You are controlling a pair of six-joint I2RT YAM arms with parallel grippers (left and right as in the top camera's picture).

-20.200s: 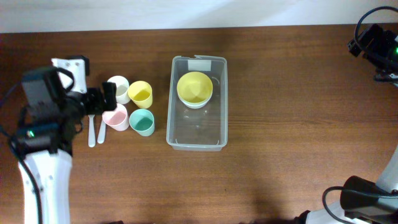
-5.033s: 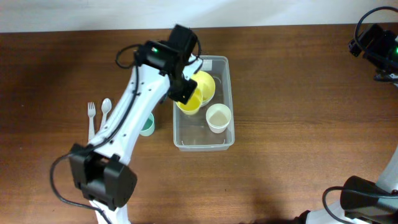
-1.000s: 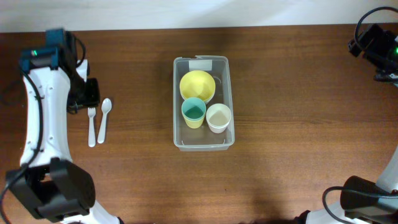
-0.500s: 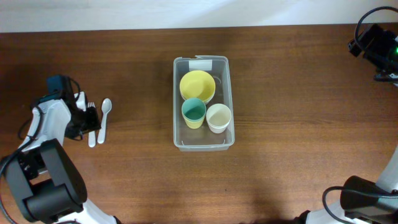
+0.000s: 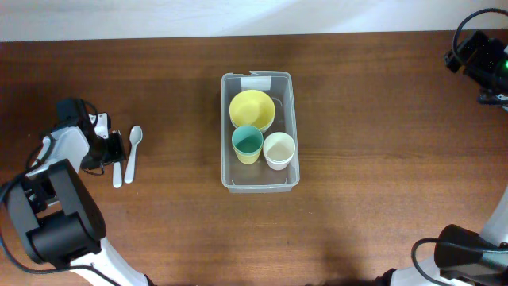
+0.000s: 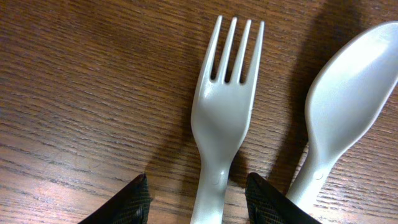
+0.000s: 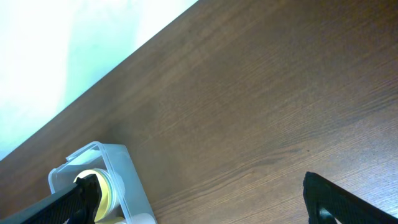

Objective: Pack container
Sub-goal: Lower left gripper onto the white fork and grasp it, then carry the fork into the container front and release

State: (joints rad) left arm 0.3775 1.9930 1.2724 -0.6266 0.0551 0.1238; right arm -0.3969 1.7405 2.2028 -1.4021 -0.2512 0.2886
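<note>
The clear container (image 5: 225,135) stands mid-table and holds a yellow bowl (image 5: 252,108), a teal cup (image 5: 248,141) nested in a yellow one, and a cream cup (image 5: 279,149). A white plastic fork (image 6: 225,112) and spoon (image 6: 349,99) lie side by side on the wood at the left. My left gripper (image 6: 200,202) is open low over the fork, one finger on each side of its handle, with gaps showing. My right gripper (image 7: 200,186) is open and empty, high above the table's right end, with the container (image 7: 121,171) at its lower left.
The fork (image 5: 117,165) and spoon (image 5: 132,152) sit well left of the container. The right arm (image 5: 480,59) hangs at the far right corner. A pale wall runs along the table's back edge.
The left arm has swung down, bringing its gripper onto the fork's handle. Its jaws have partly closed. The right arm has not moved.
</note>
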